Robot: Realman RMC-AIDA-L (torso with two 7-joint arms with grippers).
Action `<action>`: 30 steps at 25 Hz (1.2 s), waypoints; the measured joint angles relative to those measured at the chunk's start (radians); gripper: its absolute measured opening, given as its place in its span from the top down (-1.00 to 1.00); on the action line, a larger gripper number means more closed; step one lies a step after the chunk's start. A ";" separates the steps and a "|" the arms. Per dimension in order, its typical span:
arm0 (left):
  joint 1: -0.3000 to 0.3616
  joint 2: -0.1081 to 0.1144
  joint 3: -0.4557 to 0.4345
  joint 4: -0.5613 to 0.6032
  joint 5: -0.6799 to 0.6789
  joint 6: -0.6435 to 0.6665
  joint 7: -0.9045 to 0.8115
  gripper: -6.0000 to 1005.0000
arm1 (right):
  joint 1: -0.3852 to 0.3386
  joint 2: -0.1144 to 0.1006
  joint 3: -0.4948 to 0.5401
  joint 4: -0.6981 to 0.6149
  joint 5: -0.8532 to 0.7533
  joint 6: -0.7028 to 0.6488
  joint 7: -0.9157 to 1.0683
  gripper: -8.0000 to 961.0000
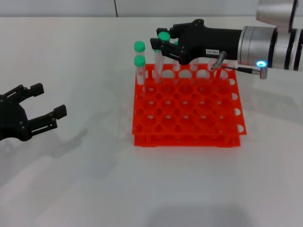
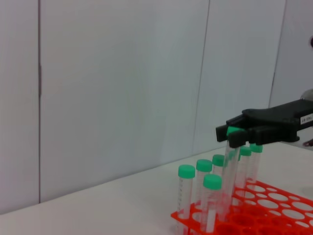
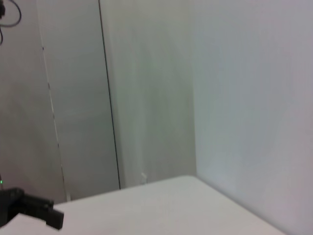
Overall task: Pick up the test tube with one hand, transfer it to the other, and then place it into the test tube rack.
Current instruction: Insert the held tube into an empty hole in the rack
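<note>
Test tube: the test tube (image 2: 230, 166) hangs by its green cap from the right pincer (image 1: 163, 43), upper middle of the head view, above the back-left corner of the rack; its clear body runs down towards the holes and looks slightly tilted (in the left wrist view the cap sits a little further right than the tip).

Key relation: long axis near vertical, tip pointing down at the rack just below; whether the tip has entered a hole I cannot tell. The right arm is the nearer one by far, the left being well apart.

Right pincer: closed on the tube at the cap, reaching in from the upper right of the head view, white label and blue light showing on its wrist.

Test tube rack: the test tube rack (image 1: 189, 111) sits mid-frame on the white bench (image 1: 94, 189), most holes vacant; other green-capped tubes (image 1: 139, 54) stand along its back and left edge, just beside the held one.

Left pincer: the left pincer (image 1: 45, 106) sits at the left edge of the head view, fingers spread and holding nothing, well above the bench.

Judgement: the grasp looks done; what remains is a straight lowering into a free hole, minding the neighbouring caps.
</note>
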 joint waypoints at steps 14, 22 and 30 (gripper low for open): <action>-0.016 0.000 0.000 -0.002 -0.002 0.000 0.000 -0.72 | 0.013 0.000 -0.053 0.007 -0.031 0.066 0.032 0.44; -0.029 0.001 0.000 -0.015 0.000 -0.002 0.002 -0.72 | 0.018 0.005 -0.084 0.010 -0.032 0.090 0.042 0.44; -0.029 0.001 -0.003 -0.015 0.004 -0.003 0.003 -0.72 | 0.017 0.007 -0.103 0.001 -0.032 0.091 0.042 0.43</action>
